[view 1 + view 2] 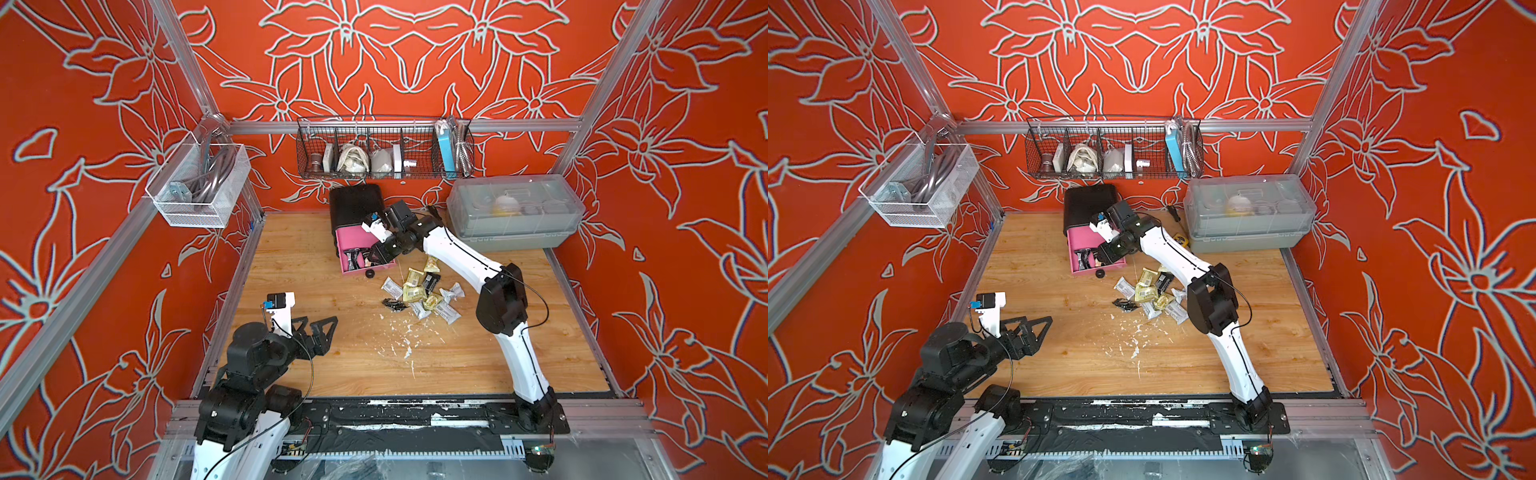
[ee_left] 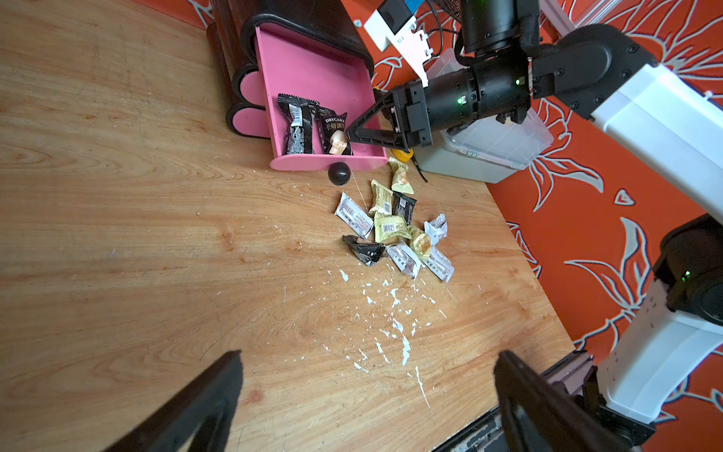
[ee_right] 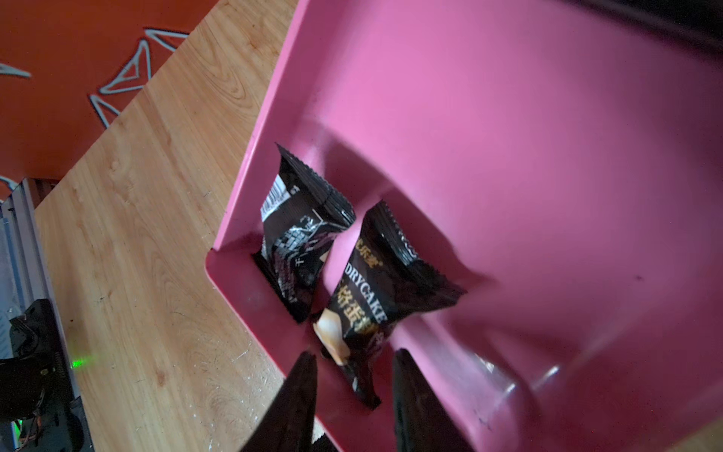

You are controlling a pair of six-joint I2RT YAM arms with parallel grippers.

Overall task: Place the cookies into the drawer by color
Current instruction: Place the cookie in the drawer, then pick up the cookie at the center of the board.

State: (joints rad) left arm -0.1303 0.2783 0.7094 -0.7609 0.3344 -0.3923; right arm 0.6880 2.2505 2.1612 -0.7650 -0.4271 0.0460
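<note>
Black fingers (image 3: pixel 301 395) of the right gripper (image 3: pixel 354 352) sit closest to the lens in the right wrist view. They are parted to a modest gap inside the open pink drawer (image 3: pixel 508 137), with the lower crimp of a black packet (image 3: pixel 383 293) lying between the tips. No pinch shows on either side; read as not gripping, nothing held. Second black packet (image 3: pixel 301 238) lies just beside it, both near the drawer's front wall. Chest (image 1: pixel 355 203) stands at the back of the table (image 1: pixel 332 374), near the grey box (image 1: pixel 515 212); its other two pink fronts are shut. Left gripper (image 2: pixel 369 356) hangs over the near left of the table, jaws at full spread, empty, well apart from everything. Other cookies (image 1: pixel 419 291) lie in a loose overlapping pile just in front of the drawer's knob (image 2: pixel 339 173): yellow packets (image 2: pixel 391 229), white-silver packets (image 2: pixel 354 211), a flat black packet (image 2: pixel 405 203) and a crumpled black packet (image 2: pixel 365 250). Handling estimate: very light, thin crinkly film, likely slick, contents probably brittle, so a firm squeeze across the middle risks crushing. Best hold looks like the flat crimped end, or a light pinch across the narrow width. Overlaps in the pile may drag a neighbour along; edge pieces look easiest. Task judged early: only black is in a drawer, and none for yellow or white-silver is open yet.
</note>
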